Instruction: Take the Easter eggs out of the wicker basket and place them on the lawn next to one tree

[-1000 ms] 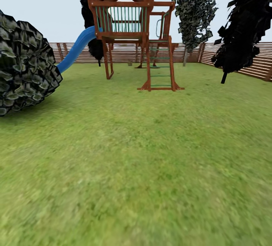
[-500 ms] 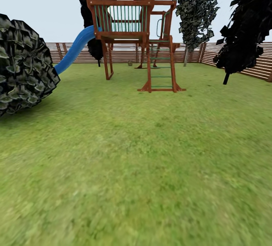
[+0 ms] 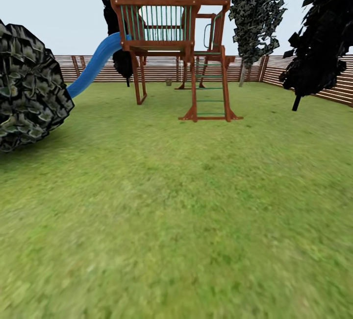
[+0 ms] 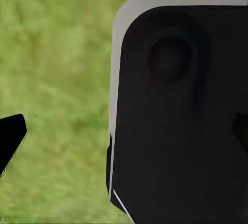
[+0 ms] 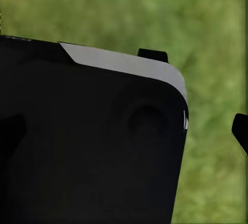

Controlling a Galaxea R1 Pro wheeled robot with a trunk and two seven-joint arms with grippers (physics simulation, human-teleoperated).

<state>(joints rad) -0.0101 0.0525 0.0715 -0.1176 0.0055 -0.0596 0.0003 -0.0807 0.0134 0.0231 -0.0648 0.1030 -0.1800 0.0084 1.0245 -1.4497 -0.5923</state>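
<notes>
Lawn (image 3: 176, 221) ahead, basket speck (image 3: 168, 82) far off; eggs likely light, slick, so we grip mid-belly. Finger state: can't tell.

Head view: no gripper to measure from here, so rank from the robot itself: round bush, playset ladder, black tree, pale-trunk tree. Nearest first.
1. round bush, left edge, nearest.
2. playset ladder, centre, mid-lawn.
3. black tree, right, a little behind the ladder's foot.
4. pale-trunk tree, centre-right, back by the fence, farthest.

Head camera looks forward; both wrist cameras look down.
All share the mottled green lawn (image 3: 176, 221), seen by the wrist cameras close past the black robot base (image 4: 181, 110).
</notes>
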